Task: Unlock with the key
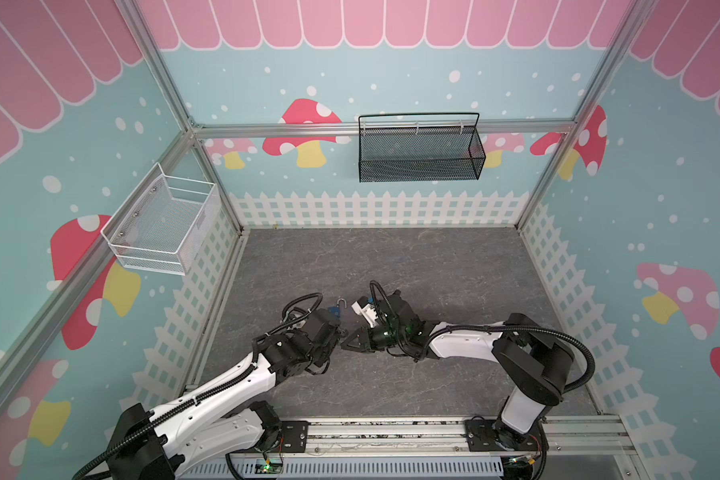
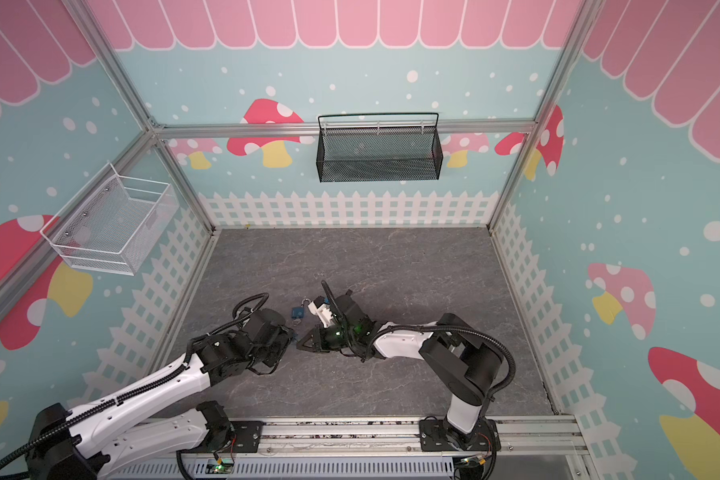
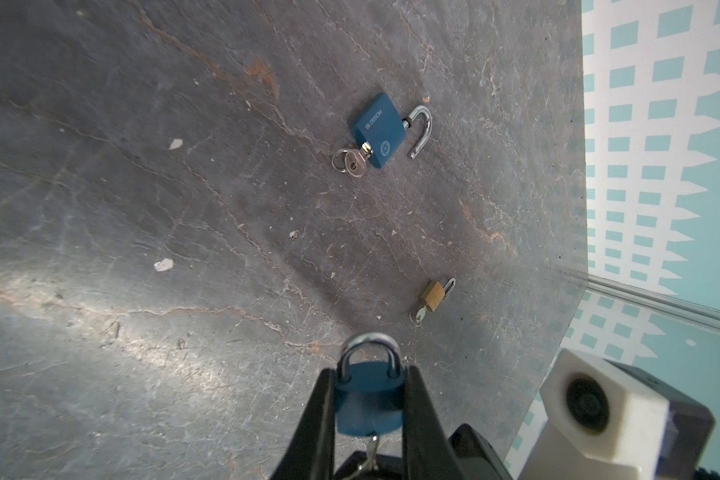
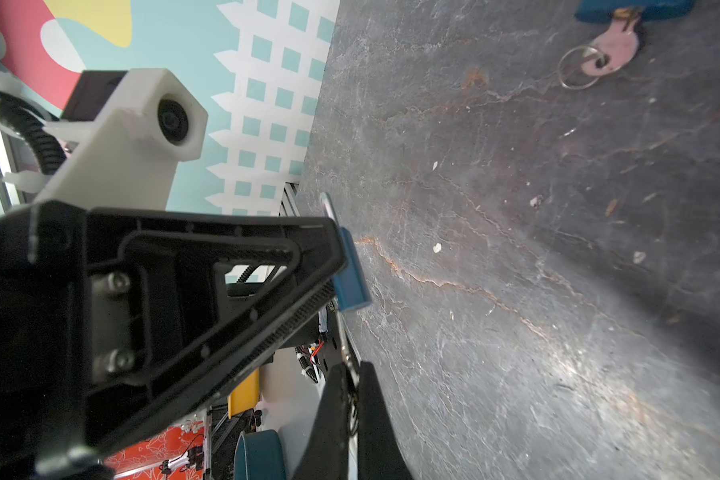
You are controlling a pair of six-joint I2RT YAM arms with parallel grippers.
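My left gripper (image 3: 368, 374) is shut on a blue padlock (image 3: 368, 399), gripping its body by the sides. Its silver shackle (image 3: 368, 347) is closed and points away from the wrist. A silver key (image 3: 374, 446) sticks out of the padlock's underside. My right gripper (image 4: 352, 368) is shut on that key (image 4: 344, 336), just below the blue padlock (image 4: 352, 278). In both top views the two grippers meet tip to tip over the front middle of the floor, the left gripper (image 1: 336, 336) facing the right gripper (image 1: 346, 344). The held padlock is hidden there.
A second blue padlock (image 3: 377, 131) lies on the grey floor with its shackle open and a key with ring (image 3: 350, 162) in it, also seen in a top view (image 2: 298, 312). A small brass padlock (image 3: 433, 295) lies nearby. A white basket (image 1: 163, 226) and a black basket (image 1: 420, 149) hang on the walls.
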